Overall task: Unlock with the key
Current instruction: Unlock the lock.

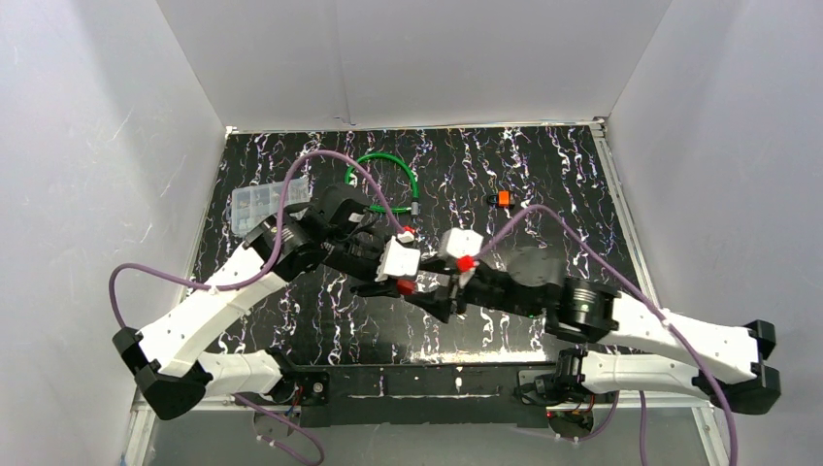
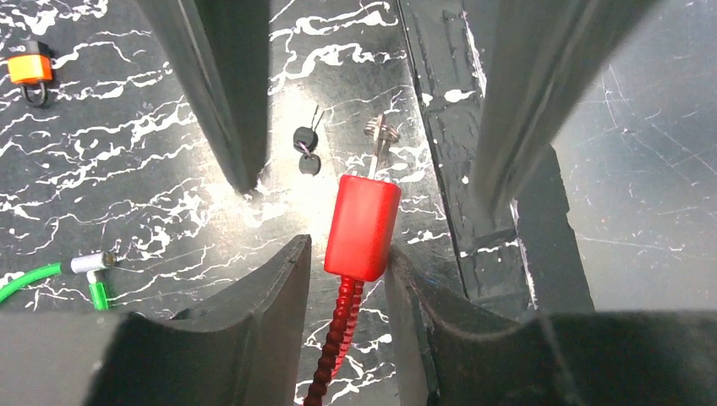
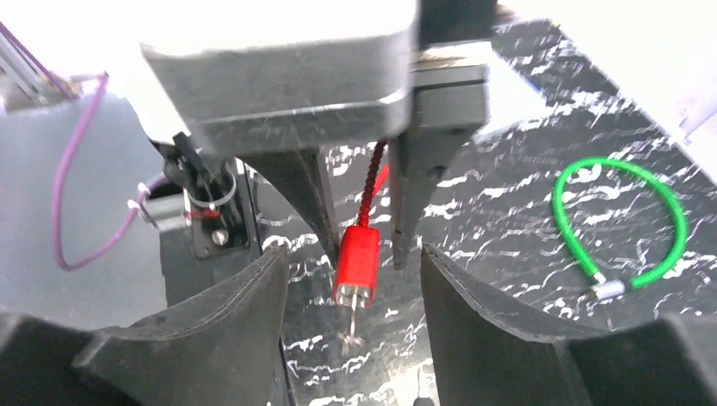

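Note:
A red lock body with a red beaded cable hangs between the fingertips of my left gripper, which is shut on its near end. A small metal key with a ring sticks out of the lock's far end. My right gripper is open, and its fingers stand on either side of the key end without touching it. In the right wrist view the lock points down with the key below it. In the top view both grippers meet at the table's middle around the lock.
A green cable lock lies at the back. An orange padlock lies back right. A clear plastic box sits back left. Two small black keys lie on the black marbled table under the grippers. White walls enclose the table.

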Motion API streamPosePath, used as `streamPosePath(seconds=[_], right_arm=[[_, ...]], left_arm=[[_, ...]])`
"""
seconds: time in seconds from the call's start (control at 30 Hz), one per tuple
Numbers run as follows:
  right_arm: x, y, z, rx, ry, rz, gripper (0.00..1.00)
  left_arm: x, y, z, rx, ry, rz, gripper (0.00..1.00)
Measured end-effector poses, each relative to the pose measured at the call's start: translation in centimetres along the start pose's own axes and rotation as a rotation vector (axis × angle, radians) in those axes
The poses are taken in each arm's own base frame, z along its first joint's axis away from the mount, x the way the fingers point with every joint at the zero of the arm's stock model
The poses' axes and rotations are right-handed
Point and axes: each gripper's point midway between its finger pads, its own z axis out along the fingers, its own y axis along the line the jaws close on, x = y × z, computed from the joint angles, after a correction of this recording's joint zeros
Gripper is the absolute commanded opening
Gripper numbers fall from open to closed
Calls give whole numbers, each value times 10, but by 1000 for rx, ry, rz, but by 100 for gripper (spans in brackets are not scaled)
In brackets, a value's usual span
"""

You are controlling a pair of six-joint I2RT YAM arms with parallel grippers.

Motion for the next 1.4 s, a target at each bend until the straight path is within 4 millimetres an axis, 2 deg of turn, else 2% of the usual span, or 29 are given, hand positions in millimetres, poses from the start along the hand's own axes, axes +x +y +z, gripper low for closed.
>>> streamPosePath(seconds=[0.17, 0.3, 0.43, 0.53, 0.7, 0.97, 1.17, 1.3, 1.4], right_arm=[[-48, -7, -46, 38, -177, 24, 65], [-63, -9, -68, 53, -253, 59, 58], [-41, -6, -63, 45, -213, 93, 54], [-22, -3, -53, 36, -158, 101, 47], [-1, 0, -40, 25, -109, 109, 36], [-4, 2, -31, 14, -128, 113, 32], [-4, 5, -28, -1, -127, 120, 39], [-4, 6, -28, -5, -129, 127, 33], [-2, 5, -29, -2, -128, 131, 25]], left_arm=[[-8, -2, -5, -19, -34, -6, 0], [-10, -2, -5, -17, -45, -26, 0], [-12, -4, -5, -14, -50, -51, 0], [-16, -3, -7, -21, -58, -53, 0], [-20, 1, -9, -37, -74, -37, 0], [-21, 1, -9, -39, -75, -34, 0], [-20, 1, -10, -41, -73, -35, 0], [-20, 1, -10, -44, -72, -29, 0], [-20, 2, -11, -47, -71, -25, 0]])
